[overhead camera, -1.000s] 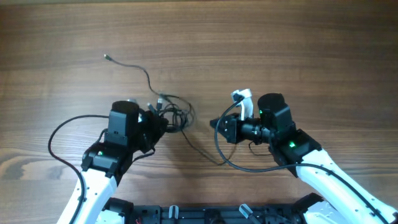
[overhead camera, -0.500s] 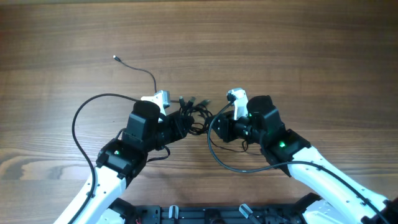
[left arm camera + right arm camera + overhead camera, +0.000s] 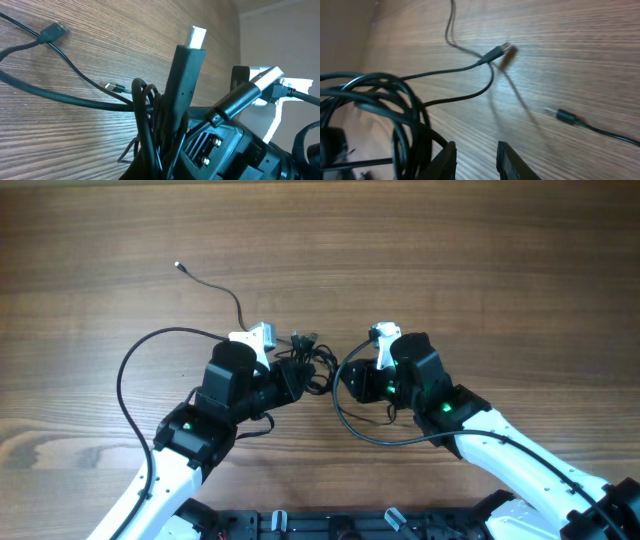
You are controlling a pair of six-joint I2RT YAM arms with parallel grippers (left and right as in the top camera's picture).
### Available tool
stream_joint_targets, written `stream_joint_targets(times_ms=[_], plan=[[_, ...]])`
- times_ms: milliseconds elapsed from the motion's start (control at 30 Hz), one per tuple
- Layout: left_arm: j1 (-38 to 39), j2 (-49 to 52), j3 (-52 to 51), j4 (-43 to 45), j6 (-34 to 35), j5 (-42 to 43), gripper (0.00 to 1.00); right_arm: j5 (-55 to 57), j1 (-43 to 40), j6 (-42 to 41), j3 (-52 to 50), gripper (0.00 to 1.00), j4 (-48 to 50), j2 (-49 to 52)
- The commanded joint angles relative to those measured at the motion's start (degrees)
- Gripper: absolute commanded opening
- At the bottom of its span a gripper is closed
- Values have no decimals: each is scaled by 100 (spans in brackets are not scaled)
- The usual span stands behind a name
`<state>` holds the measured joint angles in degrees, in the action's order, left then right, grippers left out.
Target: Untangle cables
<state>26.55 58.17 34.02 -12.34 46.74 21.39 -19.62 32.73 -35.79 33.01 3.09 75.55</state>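
While the left hand (image 3: 288,377) clamps the cables (image 3: 312,360), the right hand (image 3: 346,380) (fingers parted) sits beside.

A bundle of black cords (image 3: 150,135) rises from the bottom edge close to the lens, its loops crossing one another. Out of it a long black plug (image 3: 186,75) stands nearly upright, metal tip uppermost. To its right a second plug (image 3: 240,97) slants upward, silver-ended. Behind, one cord crosses the wooden tabletop (image 3: 125,30) and ends in a small connector (image 3: 52,31). Another small plug (image 3: 115,88) lies just beside the bundle. A black housing (image 3: 215,145) with screws fills the lower right.
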Motion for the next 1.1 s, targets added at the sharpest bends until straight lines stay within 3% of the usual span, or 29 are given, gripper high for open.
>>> stream_joint_targets(times_ms=[0,200,300,367,433,500,633,800,833,933,1067], plan=[[24,-85,70,61,-140,153,4,-586,0,-26,-66,30,92,74],[24,-83,70,63,-138,109,4,-1309,0,-94,-66,33,247,74],[20,-103,70,129,-153,291,4,-4,-4,-398,-66,35,52,74],[20,-256,70,101,-540,721,4,1622,-166,-1276,-66,44,-304,74],[20,-595,70,-50,-1200,1547,4,2031,-603,-1639,-66,44,-481,74],[20,-1316,70,-739,-1803,1718,4,2022,-1287,-1996,-66,43,-885,74],[20,-2256,70,-1681,-1799,476,4,2026,-1956,-1928,-66,43,-1526,74],[20,-2398,70,-2166,-1392,-474,4,2000,-2026,-1650,-66,47,-1661,74],[20,-2398,70,-2159,-1281,-542,4,1674,-2026,-1493,-66,50,-1604,74],[20,-2354,70,-2055,-1285,-546,4,-892,-2026,579,-66,66,-1014,20],[20,-2031,70,-1705,-1281,-542,4,-4194,-1974,1314,-66,57,-579,-131]])
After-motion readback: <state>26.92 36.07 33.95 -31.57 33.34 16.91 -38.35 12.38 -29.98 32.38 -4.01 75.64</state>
